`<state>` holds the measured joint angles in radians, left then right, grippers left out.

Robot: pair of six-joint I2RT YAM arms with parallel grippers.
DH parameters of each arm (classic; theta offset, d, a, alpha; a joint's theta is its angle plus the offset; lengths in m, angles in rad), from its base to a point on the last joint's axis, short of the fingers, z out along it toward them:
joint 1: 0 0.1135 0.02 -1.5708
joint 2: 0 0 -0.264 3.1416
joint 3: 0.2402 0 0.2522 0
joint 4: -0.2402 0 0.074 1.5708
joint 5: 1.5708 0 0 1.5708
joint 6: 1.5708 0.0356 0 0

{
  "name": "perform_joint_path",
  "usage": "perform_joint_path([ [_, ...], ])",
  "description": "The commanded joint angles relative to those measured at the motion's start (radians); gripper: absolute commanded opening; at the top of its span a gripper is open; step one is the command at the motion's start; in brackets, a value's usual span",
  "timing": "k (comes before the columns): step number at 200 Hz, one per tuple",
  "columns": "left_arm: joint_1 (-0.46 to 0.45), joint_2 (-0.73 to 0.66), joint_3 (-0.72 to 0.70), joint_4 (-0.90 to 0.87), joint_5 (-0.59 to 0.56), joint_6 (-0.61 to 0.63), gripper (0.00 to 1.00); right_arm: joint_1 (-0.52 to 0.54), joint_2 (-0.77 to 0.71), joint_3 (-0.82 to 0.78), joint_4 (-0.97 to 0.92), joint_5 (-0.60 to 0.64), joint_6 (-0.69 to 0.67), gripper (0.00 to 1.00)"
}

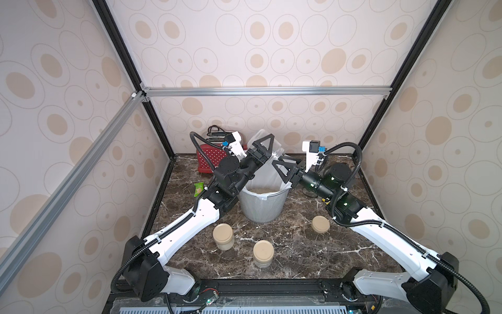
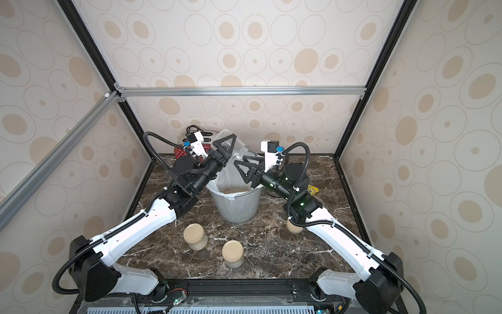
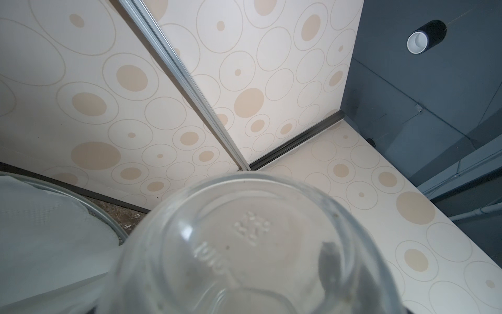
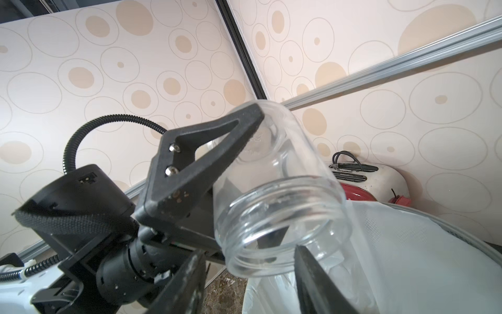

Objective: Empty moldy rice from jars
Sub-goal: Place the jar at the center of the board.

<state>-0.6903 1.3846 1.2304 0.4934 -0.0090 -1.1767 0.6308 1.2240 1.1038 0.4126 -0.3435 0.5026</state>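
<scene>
Jars up front first. Nearest jar (image 1: 263, 254): upright at table edge, lid on, pale rice (image 1: 263, 262) showing thru glass. Second jar (image 1: 223, 236): a bit behind & to the left, apart from it, same state. Further right, beside R arm: loose beige lid (image 1: 320, 224), flat on marble table (image 1: 285, 252). Mid-table: grey mesh bin (image 1: 262, 208) w/ white liner, loose rice (image 1: 262, 190) inside. Above bin's far rim: third jar (image 4: 282, 190), clear, empty, no lid, tipped w/ mouth down toward liner; embossed marks on its base in L wrist view. Pinched across its body by L gripper (image 1: 267, 146). R gripper (image 4: 251, 288) close by jar mouth, fingers spread, nothing between; can't tell if touching glass. Left of bin: green packet (image 1: 198, 189). At back wall: red & white toaster (image 1: 210, 160).
</scene>
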Motion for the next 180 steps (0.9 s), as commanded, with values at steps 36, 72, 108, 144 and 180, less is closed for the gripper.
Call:
perform_joint_path([
  [36, -0.024, 0.003, 0.03, 0.138, 0.004, -0.052, 0.49, 0.009, 0.056, 0.05, 0.116, -0.009, 0.041, 0.51],
  [72, -0.038, 0.013, 0.04, 0.144, 0.015, -0.059, 0.5, 0.01, 0.091, 0.062, 0.162, -0.015, 0.069, 0.49],
  [108, -0.05, 0.019, 0.045, 0.155, 0.023, -0.064, 0.51, 0.009, 0.123, 0.068, 0.188, -0.017, 0.095, 0.4],
  [144, -0.052, 0.013, 0.046, 0.155, 0.027, -0.062, 0.55, 0.009, 0.134, 0.066, 0.184, 0.002, 0.1, 0.11],
  [180, -0.051, -0.006, 0.033, 0.132, 0.01, -0.069, 0.94, 0.009, 0.134, 0.058, 0.168, 0.034, 0.098, 0.0],
])
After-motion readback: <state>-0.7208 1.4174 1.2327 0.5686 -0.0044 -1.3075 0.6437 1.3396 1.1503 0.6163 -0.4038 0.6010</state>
